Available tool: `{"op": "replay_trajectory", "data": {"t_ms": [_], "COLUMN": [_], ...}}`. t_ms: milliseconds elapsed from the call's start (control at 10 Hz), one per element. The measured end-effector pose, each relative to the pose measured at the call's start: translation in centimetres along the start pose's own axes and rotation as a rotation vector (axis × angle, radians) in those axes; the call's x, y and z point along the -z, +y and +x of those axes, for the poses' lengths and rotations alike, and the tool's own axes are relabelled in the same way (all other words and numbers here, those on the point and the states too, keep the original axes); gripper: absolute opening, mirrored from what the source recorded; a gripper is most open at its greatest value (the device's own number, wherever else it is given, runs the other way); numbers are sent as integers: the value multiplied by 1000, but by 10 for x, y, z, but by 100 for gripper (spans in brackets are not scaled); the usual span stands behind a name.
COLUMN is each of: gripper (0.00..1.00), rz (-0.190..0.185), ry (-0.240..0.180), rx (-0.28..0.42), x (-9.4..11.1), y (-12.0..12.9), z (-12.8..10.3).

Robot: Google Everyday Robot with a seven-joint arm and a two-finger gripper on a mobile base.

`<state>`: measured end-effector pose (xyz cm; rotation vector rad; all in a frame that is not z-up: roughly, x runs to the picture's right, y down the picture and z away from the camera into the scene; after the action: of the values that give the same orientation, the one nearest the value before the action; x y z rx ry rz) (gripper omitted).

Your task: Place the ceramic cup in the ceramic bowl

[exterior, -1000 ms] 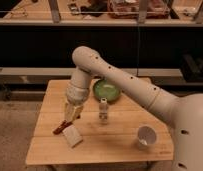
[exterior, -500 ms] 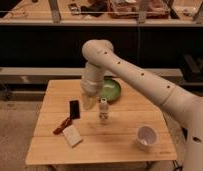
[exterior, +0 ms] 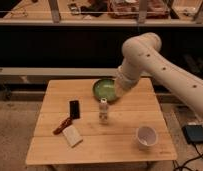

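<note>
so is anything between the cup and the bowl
Nothing squarely. The small bottle stands close beside the line from the ceramic cup to the ceramic bowl; the hand hangs at the bowl's right rim.

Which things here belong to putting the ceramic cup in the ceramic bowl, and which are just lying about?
Job: ceramic cup, ceramic bowl, claw shut above the bowl's right edge.
Lying about: small pale bottle, flat black object, red object, pale packet.

The wooden table (exterior: 120, 146) carries a green bowl (exterior: 103, 90), white cup (exterior: 146, 136), small bottle (exterior: 103, 111), black slab (exterior: 74, 108), red strip (exterior: 62, 125) and pale block (exterior: 72, 135).
</note>
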<state>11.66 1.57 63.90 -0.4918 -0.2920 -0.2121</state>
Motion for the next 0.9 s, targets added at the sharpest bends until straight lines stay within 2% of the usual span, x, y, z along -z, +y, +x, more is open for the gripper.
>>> {"op": "replay_trajectory", "data": {"t_ms": [200, 300, 400, 700, 900], "gripper": [4, 4, 4, 4, 4], "rz": [51, 61, 68, 68, 51], "ry": [-31, -37, -42, -42, 14], "rx": [-170, -207, -231, -231, -242], "x": [17, 20, 23, 23, 26], "y": [34, 42, 47, 46, 50], "z": [26, 31, 34, 33, 58]}}
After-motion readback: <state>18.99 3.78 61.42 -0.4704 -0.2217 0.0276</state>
